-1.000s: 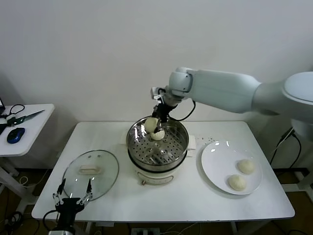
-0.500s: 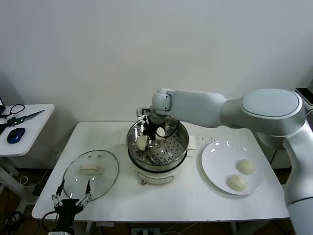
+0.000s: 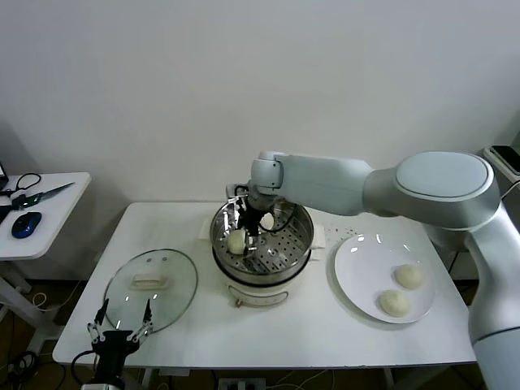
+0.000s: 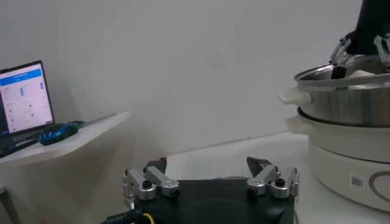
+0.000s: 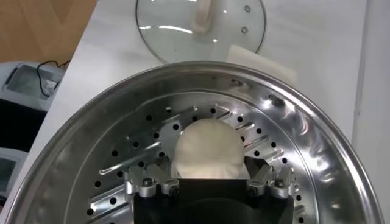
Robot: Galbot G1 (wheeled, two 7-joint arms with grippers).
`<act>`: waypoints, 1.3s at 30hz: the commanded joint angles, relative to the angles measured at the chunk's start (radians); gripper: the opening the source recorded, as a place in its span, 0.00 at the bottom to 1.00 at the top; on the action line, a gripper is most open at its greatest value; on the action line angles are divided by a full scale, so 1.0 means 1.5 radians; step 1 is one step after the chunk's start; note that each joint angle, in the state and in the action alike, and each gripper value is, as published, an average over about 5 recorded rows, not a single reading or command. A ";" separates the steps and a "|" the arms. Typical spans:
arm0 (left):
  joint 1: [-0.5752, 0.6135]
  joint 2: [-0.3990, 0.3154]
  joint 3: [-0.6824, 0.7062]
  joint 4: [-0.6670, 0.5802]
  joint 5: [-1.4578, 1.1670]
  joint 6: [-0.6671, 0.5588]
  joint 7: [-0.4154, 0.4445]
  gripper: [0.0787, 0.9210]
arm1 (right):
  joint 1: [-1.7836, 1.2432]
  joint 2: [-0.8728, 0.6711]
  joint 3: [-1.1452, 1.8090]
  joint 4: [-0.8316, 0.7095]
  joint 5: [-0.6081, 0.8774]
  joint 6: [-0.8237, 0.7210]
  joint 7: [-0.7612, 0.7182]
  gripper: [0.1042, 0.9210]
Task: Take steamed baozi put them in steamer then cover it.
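My right pincer hangs released inside the steamer, its bun lying on the mesh just below. The next buns sit on the plate, off to my right. My left pincer waits open by the cover.

The near side of the bun between the right pincer's spread fingers is hidden by the pincer body. The steamer is cut off by the frame edges. Whether bun and fingers touch cannot be told.
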 commanded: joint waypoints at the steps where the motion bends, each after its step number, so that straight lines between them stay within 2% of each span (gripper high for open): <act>1: -0.002 0.000 0.001 -0.003 0.002 0.002 0.000 0.88 | 0.086 -0.090 0.003 0.074 -0.007 0.006 -0.028 0.88; 6: -0.004 0.001 0.003 -0.004 0.005 0.004 0.000 0.88 | 0.149 -0.219 0.001 0.167 -0.032 0.016 -0.050 0.88; 13: -0.017 -0.003 0.004 -0.002 0.010 0.011 0.001 0.88 | 0.178 -0.403 0.003 0.278 -0.124 0.031 -0.080 0.88; 18: -0.023 -0.003 0.003 -0.005 0.013 0.024 0.009 0.88 | 0.123 -0.526 0.020 0.335 -0.213 0.037 -0.086 0.88; 22: -0.022 -0.005 0.002 -0.005 0.018 0.025 0.010 0.88 | 0.020 -0.592 0.067 0.344 -0.299 0.045 -0.087 0.88; 29: -0.015 -0.014 0.001 -0.006 0.035 0.023 0.008 0.88 | -0.153 -0.633 0.166 0.298 -0.406 0.063 -0.098 0.88; 39: -0.008 -0.022 -0.003 0.001 0.041 0.024 0.007 0.88 | -0.285 -0.617 0.238 0.229 -0.461 0.080 -0.103 0.88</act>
